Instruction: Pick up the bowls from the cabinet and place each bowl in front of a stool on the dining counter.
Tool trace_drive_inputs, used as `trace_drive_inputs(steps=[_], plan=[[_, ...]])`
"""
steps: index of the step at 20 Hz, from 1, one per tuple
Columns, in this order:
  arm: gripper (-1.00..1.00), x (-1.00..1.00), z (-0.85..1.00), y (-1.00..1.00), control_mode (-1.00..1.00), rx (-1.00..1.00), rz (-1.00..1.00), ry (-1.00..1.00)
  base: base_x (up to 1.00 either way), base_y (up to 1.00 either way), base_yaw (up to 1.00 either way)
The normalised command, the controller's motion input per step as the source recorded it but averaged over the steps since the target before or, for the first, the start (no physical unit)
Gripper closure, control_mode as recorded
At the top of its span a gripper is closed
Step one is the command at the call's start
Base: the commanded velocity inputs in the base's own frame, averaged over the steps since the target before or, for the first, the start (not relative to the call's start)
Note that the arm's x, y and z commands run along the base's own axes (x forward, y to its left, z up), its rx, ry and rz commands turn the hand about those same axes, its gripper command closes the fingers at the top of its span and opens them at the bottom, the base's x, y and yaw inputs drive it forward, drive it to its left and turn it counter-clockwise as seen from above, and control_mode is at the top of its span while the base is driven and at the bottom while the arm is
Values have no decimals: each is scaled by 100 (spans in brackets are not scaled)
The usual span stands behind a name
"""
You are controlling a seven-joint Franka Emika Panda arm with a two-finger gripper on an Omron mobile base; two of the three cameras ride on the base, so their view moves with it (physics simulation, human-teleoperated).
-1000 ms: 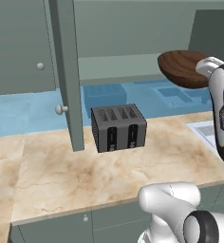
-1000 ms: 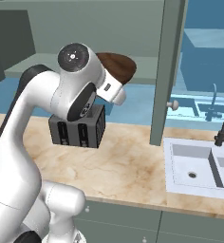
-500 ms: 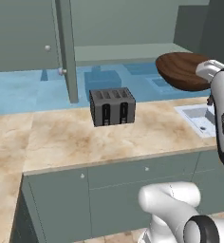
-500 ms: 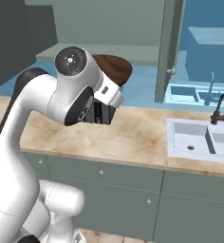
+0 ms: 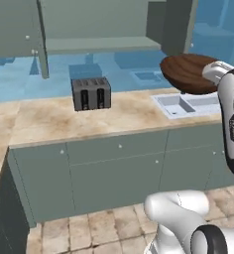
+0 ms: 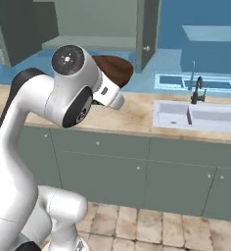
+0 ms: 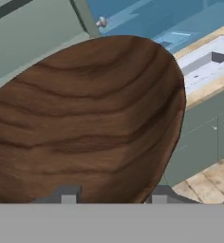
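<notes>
You see the toaster [image 5: 91, 93] on the worktop [image 5: 64, 121], sink [image 5: 188, 105] to its right (cabinet [image 5: 89, 25] above both).

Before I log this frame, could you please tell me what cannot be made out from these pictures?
- Bowl's near rim: in the right base view the arm hides part of the bowl.
- Bowl's right edge: in the left base view the arm covers it.
- Cabinet interior: cut off by the top edge in the left base view.
</notes>
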Motion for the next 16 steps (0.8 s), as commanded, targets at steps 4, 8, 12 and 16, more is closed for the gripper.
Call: trace_drive_inputs(steps=[4, 8, 12, 16], plan=[[100, 0, 0, 0, 100, 0, 0, 0, -34, -96, -40], [100, 0, 0, 0, 100, 0, 0, 0, -2, -70, -54], [100, 0, 0, 0, 100, 0, 0, 0, 0, -55, -61], [100, 0, 0, 0, 100, 0, 0, 0, 1, -44, -68]])
